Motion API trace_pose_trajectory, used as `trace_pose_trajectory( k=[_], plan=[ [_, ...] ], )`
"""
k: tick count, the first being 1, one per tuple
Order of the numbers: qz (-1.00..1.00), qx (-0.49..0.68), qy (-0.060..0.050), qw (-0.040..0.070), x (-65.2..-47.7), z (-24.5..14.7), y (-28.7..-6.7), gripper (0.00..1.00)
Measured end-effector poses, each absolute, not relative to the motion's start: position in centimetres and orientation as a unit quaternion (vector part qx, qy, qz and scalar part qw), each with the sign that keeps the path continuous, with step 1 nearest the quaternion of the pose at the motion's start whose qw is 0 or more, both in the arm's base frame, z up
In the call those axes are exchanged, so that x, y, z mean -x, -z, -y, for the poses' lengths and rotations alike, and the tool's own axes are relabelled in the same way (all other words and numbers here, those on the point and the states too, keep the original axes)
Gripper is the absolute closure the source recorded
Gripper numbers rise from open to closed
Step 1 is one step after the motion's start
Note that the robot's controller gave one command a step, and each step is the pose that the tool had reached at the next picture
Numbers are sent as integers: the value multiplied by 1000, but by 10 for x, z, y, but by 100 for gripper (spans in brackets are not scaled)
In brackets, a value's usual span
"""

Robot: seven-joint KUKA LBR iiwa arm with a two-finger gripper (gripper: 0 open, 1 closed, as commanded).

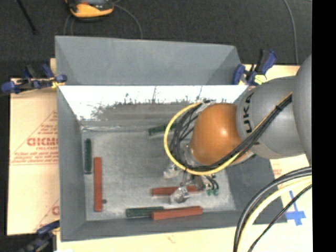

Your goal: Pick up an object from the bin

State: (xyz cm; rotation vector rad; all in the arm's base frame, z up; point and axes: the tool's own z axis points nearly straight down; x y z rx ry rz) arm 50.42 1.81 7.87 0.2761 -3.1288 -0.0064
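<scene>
Camera view, interior of bin (68,156).

Item 1: gripper (181,192), low over the floor at about 5 o'clock, beneath the orange wrist cover (215,133). Whether it is open or closed cannot be told.

Item 2: short red stick (164,191), flat under the gripper, running 3 to 9 o'clock.

Item 3: long red stick (178,212) and dark green stick (143,212), end to end at 6 o'clock, near Item 2.

Item 4: wall-side red stick (97,185) and wall-side green stick (87,155) at 9 o'clock, well apart from the gripper.

Handling note (judgement): straddle the short red stick across its narrow width, near mid-length. Descend squarely and stay clear of the 6 o'clock pair before lifting.
</scene>
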Motion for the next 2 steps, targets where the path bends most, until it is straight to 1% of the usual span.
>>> trace_pose_trajectory(
  k=[1,2],
  plan=[
    [996,-87,2,1,-504,-18,-79,100],
    [995,-103,0,1,-516,-10,-138,0]
  ],
)
